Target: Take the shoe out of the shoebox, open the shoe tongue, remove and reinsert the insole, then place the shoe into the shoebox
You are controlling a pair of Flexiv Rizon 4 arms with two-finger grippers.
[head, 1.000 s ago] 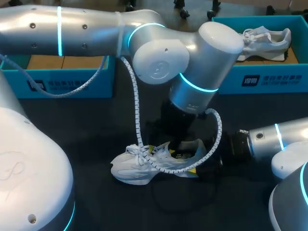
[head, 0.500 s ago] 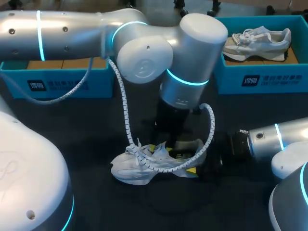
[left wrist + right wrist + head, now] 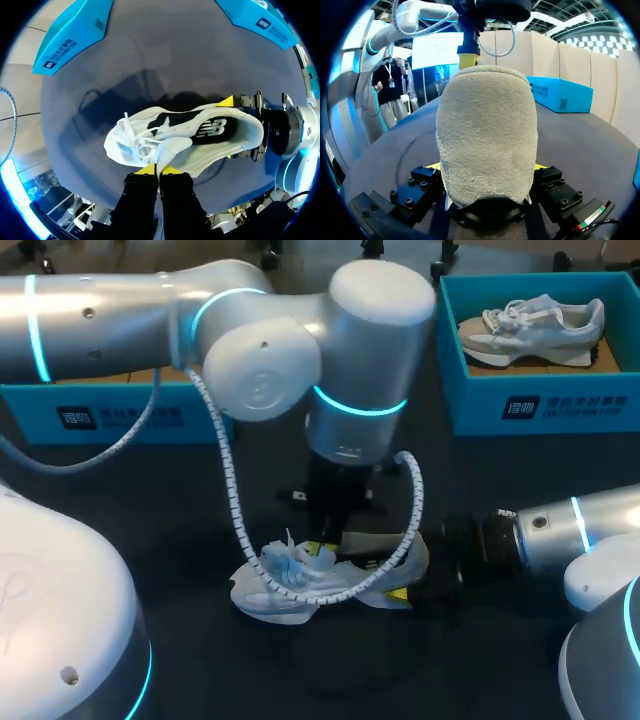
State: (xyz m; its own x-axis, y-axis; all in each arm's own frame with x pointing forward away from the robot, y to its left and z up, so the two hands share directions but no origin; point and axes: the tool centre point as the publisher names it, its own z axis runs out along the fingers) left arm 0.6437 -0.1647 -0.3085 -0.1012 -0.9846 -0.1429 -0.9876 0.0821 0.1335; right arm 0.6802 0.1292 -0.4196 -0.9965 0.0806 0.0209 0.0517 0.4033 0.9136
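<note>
While my right fingers point(image 3: 226, 102) are clamping the heel point(image 3: 487, 135) to steady the shoe point(image 3: 220, 150) on the worktop point(image 3: 180, 500), my left fingers point(image 3: 145, 171) are pinching its tongue point(image 3: 172, 149) to open it.

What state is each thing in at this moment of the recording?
shoe: on the table, out of its box
left hand: shut on tongue
right hand: shut on shoe heel
insole: inside the shoe
right shoebox: open, second shoe inside
left shoebox: open

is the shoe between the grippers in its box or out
Out: the shoe rests on the table, right gripper clamping its heel.
</note>
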